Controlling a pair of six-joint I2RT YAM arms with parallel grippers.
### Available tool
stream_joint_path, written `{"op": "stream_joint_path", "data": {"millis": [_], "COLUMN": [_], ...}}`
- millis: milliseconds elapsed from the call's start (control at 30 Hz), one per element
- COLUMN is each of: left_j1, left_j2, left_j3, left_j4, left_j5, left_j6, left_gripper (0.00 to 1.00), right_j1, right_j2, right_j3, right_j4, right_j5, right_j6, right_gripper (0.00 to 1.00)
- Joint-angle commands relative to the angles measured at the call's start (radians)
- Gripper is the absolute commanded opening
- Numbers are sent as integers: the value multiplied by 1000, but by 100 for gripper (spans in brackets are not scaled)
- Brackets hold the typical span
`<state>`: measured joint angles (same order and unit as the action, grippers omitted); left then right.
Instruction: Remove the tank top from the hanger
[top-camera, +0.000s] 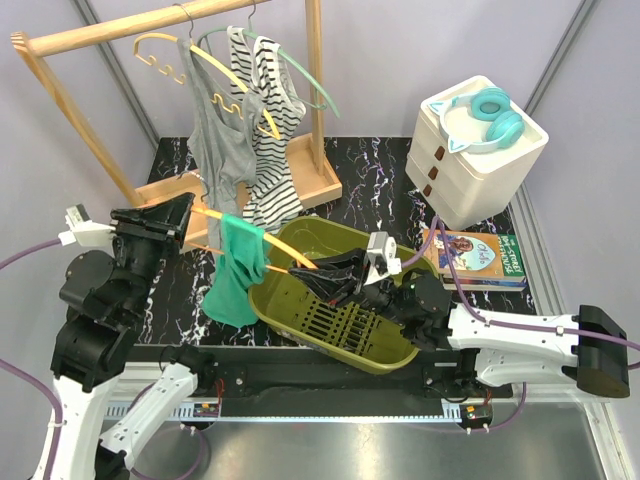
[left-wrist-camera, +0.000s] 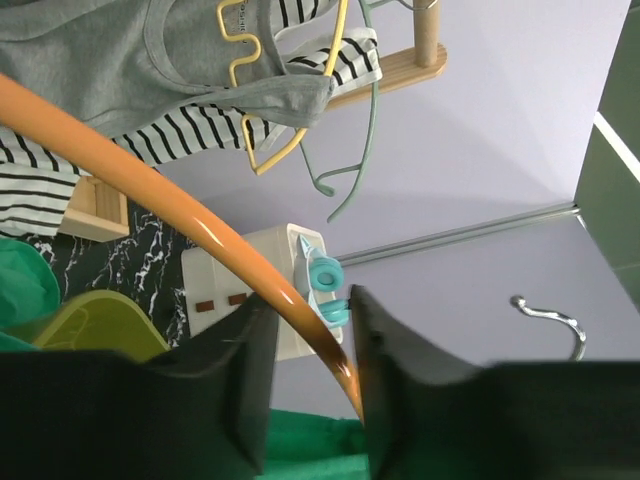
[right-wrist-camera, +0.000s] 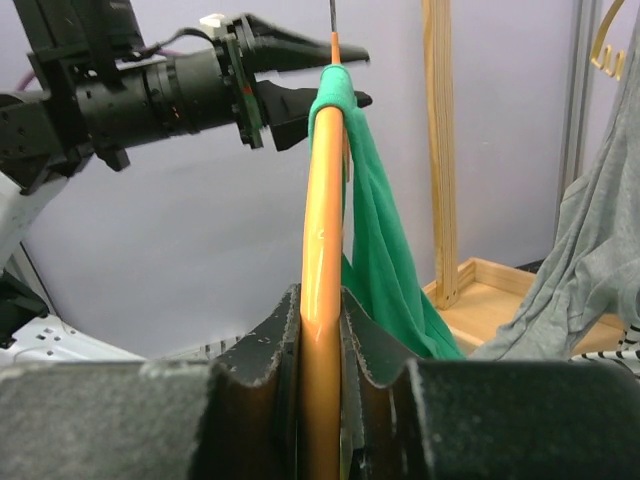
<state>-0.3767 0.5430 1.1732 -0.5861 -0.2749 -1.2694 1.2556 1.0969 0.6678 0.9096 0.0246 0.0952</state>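
My right gripper (right-wrist-camera: 322, 300) is clamped on one end of the hanger (right-wrist-camera: 322, 200). My left gripper (left-wrist-camera: 312, 305) straddles the other end, jaws apart. The tank top (top-camera: 235, 275) droops over the bar between them. It looks soft, light and likely to snag, so I'd pinch a strap.

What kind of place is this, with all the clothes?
Probably a robot test booth dressed up like a laundry corner: two robot arms bolted to the table, a wooden clothes rack and a green basket between plain walls.
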Motion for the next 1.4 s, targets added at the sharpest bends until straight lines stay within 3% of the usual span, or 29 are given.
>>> {"op": "stream_joint_path", "data": {"millis": [0, 33, 100, 200, 233, 333, 400, 533, 700, 800, 933, 1100, 1167, 1333, 1367], "left_j1": [1, -1, 1, 1, 1, -1, 1, -1, 1, 1, 1, 1, 1, -1, -1], "left_j2": [12, 12, 12, 14, 17, 24, 29, 78, 144, 156, 135, 40, 14, -75, -93], "left_j3": [-13, -17, -14, -14, -12, -12, -10, 9, 92, 140, 172, 79, 25, -105, -122], "left_j4": [126, 127, 129, 140, 143, 196, 239, 314, 322, 249, 103, 107, 150, 235, 242], "left_j5": [10, -6, -29, -82, -107, -150, -191, -297, -300, -216, -149, -63, -49, -49, -50], "left_j6": [85, 129, 177, 296, 367, 538, 622, 861, 963, 894, 597, 217, 132, -128, -154], "left_gripper": [25, 12, 0, 0, 0, 0, 0, 0, 0, 0, 0, 0, 0, 0, 0], "right_j1": [-2, -2, -2, -4, -4, -2, -4, -2, -4, -2, -2, -4, -2, -2, -4], "right_j2": [-34, -31, -26, 0, 10, 78, 109, 199, 262, 293, 310, 296, 271, 204, 198], "right_j3": [3, -5, -14, -17, 1, 62, 119, 217, 311, 355, 374, 363, 336, 242, 236], "right_j4": [138, 138, 138, 109, 88, -17, -98, -224, -314, -379, -416, -413, -371, -275, -267], "right_j5": [-19, -12, 23, 96, 125, 190, 225, 270, 239, 215, 89, -38, -61, -97, -97], "right_j6": [31, 37, 57, 83, 89, 109, 123, 129, 118, 100, 63, 41, 44, 55, 60], "right_gripper": [0, 0, 0, 9, 24, 54, 63, 70, 78, 81, 87, 93, 95, 87, 80]}}
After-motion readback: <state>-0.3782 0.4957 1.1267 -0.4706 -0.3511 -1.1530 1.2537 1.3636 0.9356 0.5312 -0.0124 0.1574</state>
